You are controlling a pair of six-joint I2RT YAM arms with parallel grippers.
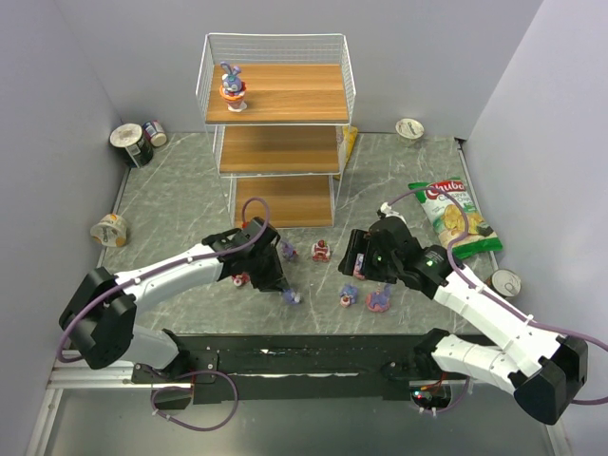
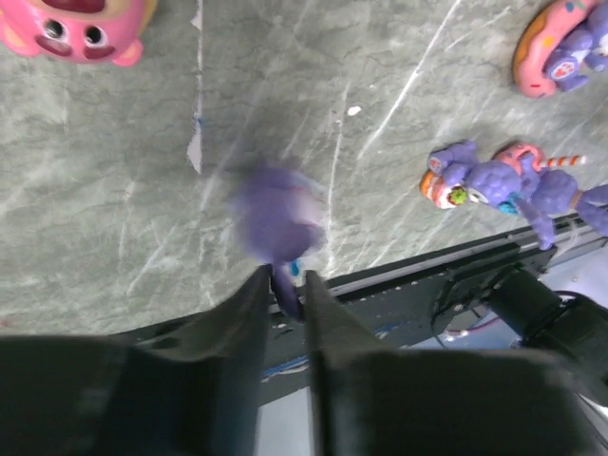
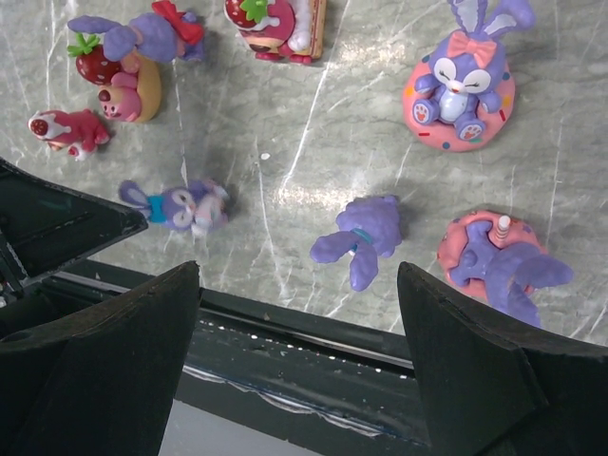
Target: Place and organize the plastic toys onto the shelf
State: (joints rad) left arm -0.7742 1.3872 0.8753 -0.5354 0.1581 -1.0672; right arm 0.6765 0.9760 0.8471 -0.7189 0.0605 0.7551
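from above we see one bunny (image 1: 233,87) on the top board of the shelf (image 1: 294,100), other toys (image 1: 323,251) on the table (image 1: 171,199). the left wrist shows the left gripper (image 2: 285,277) pinching a blurred purple toy (image 2: 275,214). the right wrist shows the right gripper (image 3: 299,285) wide open over loose toys.

Left tool (image 2: 286,281) pinched narrow, right tool (image 3: 297,275) wide

The table (image 3: 285,123) is marbled grey-green, veined in pale white. At the tips of the black left fingers (image 2: 237,332) a blurred purple toy (image 2: 277,214) with a blue speck is seen. Beyond the black right fingers (image 3: 114,332), a purple bunny (image 3: 463,81) with a pink bow is seated on a pink, sprinkle-dotted base. The shelf (image 1: 275,92) is made of white wire and brown boards.
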